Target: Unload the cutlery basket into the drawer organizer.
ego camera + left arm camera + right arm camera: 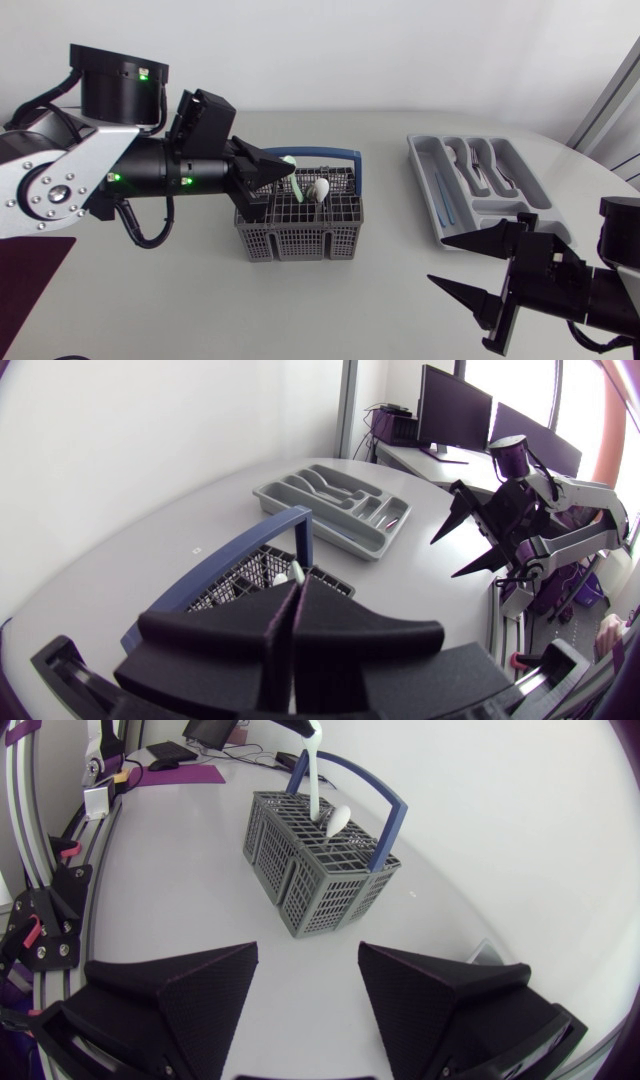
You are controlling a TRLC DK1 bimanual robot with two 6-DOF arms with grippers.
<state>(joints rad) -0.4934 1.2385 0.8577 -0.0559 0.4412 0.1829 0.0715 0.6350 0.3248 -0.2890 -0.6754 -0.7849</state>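
Note:
A grey cutlery basket (298, 226) with a blue handle (322, 154) stands mid-table. My left gripper (283, 172) hovers over its left end, shut on the top of a pale utensil handle (288, 161) that rises from the basket (320, 870). In the right wrist view this handle (312, 775) stands upright beside a white spoon (338, 818). The same spoon (322, 188) pokes out of the basket's middle. The grey drawer organizer (428, 190) lies at the right and holds several pieces of cutlery. My right gripper (437, 260) is open and empty, near the front right.
A dark purple mat (30, 280) lies at the front left corner. In the left wrist view, the organizer (300, 500) sits beyond the basket (235, 582), with my right gripper (455, 540) further off. Bare table separates basket and organizer.

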